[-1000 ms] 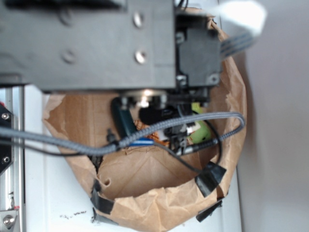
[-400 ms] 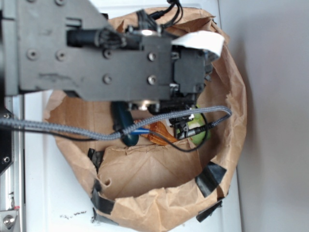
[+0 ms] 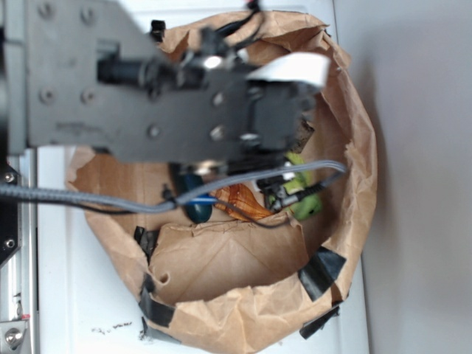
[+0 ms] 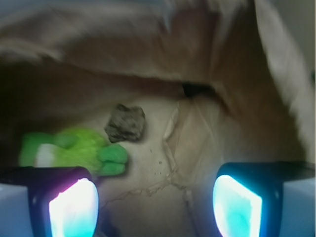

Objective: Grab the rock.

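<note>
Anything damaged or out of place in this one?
The paper bag is crumpled, its rim patched with black tape, and its floor is creased with specks near the rock. The open gripper holds nothing; nothing looks spilled.

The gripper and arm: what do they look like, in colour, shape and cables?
The arm is a dark grey, blocky body with silver screws. A grey braided cable and thin black wires run beneath it, and a white tag sits on top. The gripper has two black-framed fingers with pads glowing cyan and pink.
</note>
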Tool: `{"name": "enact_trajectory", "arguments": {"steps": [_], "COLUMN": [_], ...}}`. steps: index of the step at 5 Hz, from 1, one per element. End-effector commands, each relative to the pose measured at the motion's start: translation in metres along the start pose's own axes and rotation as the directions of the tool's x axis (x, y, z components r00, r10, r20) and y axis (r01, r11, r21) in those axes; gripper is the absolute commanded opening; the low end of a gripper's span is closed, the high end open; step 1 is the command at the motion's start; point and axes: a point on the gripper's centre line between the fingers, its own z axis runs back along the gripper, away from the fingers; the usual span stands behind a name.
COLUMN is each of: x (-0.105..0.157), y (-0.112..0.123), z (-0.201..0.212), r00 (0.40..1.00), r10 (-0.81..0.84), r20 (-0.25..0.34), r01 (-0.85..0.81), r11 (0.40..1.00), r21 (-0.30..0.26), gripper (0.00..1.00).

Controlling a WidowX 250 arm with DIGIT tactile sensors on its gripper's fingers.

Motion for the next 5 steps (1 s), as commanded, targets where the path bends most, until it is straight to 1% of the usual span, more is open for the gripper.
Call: {"name": "enact_trajectory", "arguments": {"steps": [1, 2, 3, 4, 5], "x": [0.004, 0.022, 0.033, 0.04, 0.043], "y": [-0.007, -0.014, -0.017, -0.017, -0.02], "z": [-0.024, -0.044, -0.052, -0.045, -0.045], "r00": [0.996, 0.997, 0.999, 0.999, 0.999], "r10": [-0.014, -0.055, -0.033, -0.003, 0.008], "r20": [0.089, 0.047, 0.039, 0.045, 0.048], "r01": [0.016, 0.056, 0.034, 0.005, -0.006], "r11": [1.0, 0.998, 0.999, 0.999, 0.999], "r21": [-0.026, -0.026, -0.024, -0.051, -0.045], "gripper": [1.0, 1.0, 1.0, 1.0, 1.0]}}
